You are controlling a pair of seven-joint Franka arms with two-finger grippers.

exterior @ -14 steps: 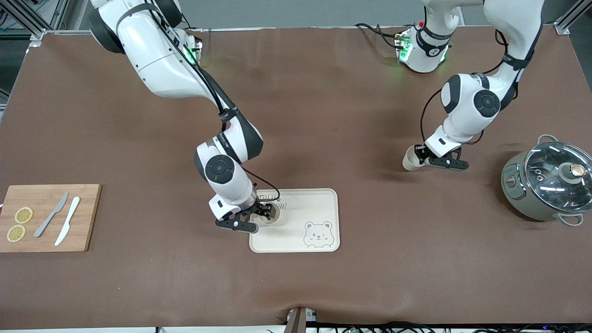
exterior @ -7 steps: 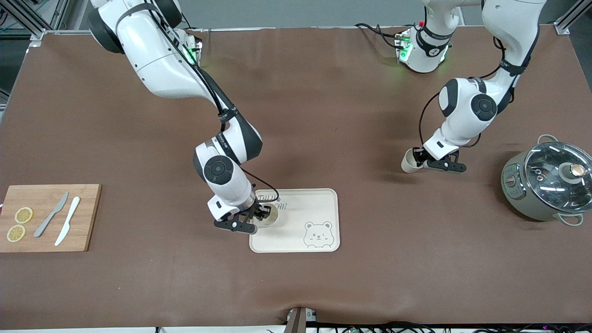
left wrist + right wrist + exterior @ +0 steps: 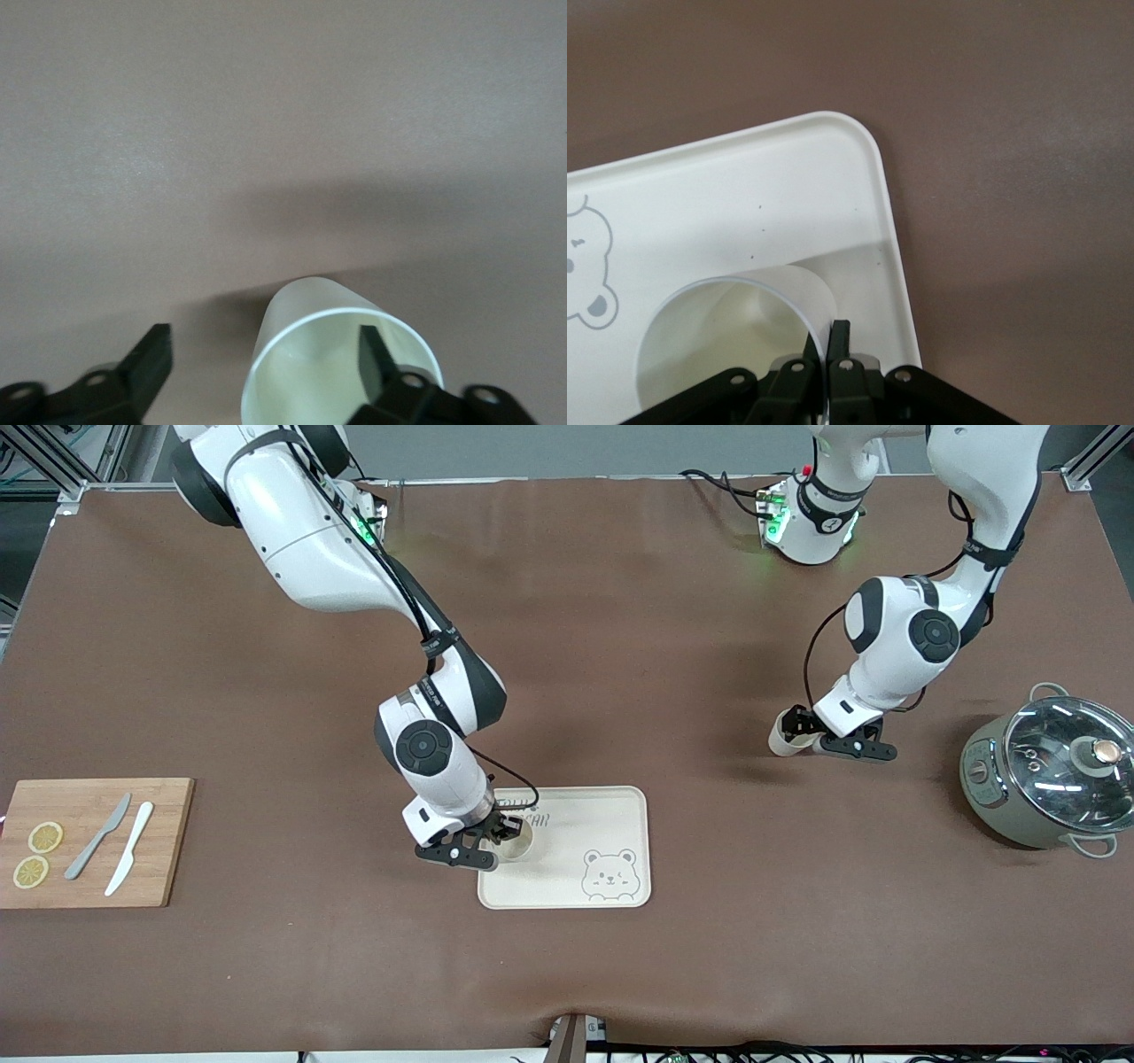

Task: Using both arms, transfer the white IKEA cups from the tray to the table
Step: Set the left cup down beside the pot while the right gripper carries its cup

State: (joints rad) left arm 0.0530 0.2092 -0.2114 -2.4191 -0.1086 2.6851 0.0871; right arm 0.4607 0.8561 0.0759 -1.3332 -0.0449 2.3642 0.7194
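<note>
Now R pincer (image 3: 507, 834) nips cup (image 3: 516, 843) wall on tray (image 3: 611, 815); L pincer (image 3: 808, 731) wide, prob. straddling 2nd cup (image 3: 785, 735).

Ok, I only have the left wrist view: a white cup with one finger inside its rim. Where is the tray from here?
Observer: The tray lies nearer to the front camera than your cup, toward the right arm's end of the table, with bare table between them.
Operator: And the second cup?
Observer: The second cup stands on the tray near a corner. The right gripper is shut on its wall.
Operator: Anything near my arm?
Observer: A grey pot with a glass lid stands toward the left arm's end of the table, apart from the left gripper, which is open.
</note>
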